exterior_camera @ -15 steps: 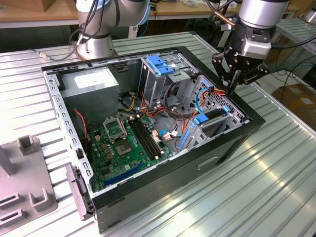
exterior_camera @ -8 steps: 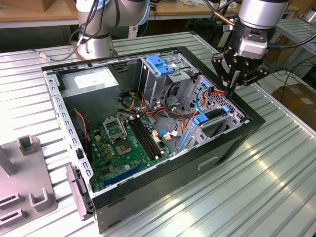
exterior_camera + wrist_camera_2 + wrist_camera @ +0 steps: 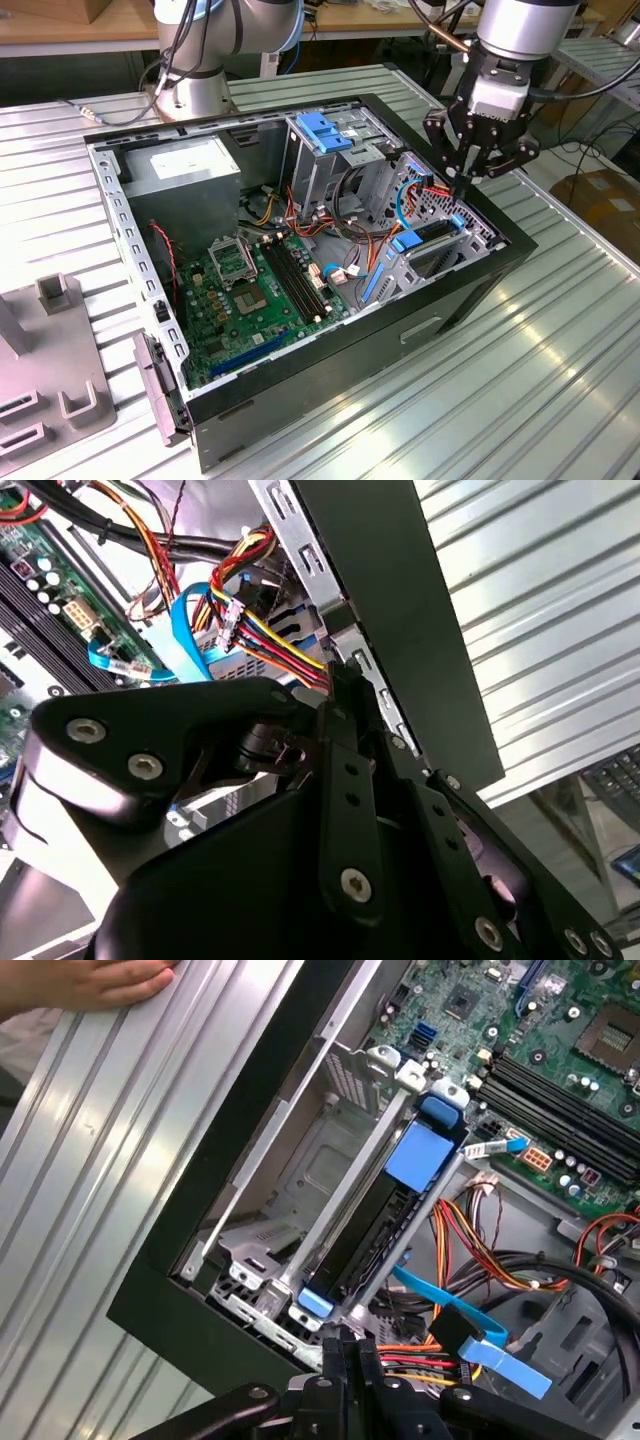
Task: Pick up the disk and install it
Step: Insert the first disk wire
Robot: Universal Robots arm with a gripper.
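Observation:
The disk (image 3: 432, 238) stands on edge in the metal drive bay at the end of the open computer case (image 3: 250, 420) on the exterior view's right. Its blue frame tabs show at both ends. In the first wrist view the disk (image 3: 365, 1230) is a dark slab between silver rails, with a blue pad at one end. My gripper (image 3: 463, 188) hangs just above the bay's outer end. Its fingers are nearly shut, most likely with something thin between them. The fingertips (image 3: 350, 1348) sit close by the disk's nearer blue tab (image 3: 313, 1302); contact cannot be told. The black gripper body (image 3: 335, 685) hides most of the bay in the second wrist view.
Red, yellow and blue cables (image 3: 470, 1330) crowd beside the bay. A tall cage with a blue top (image 3: 322, 135), a grey power supply box (image 3: 190, 170) and the green motherboard (image 3: 250, 290) fill the case. A person's hand (image 3: 90, 980) rests on the ribbed table. A grey fixture (image 3: 50, 370) lies on the exterior view's left.

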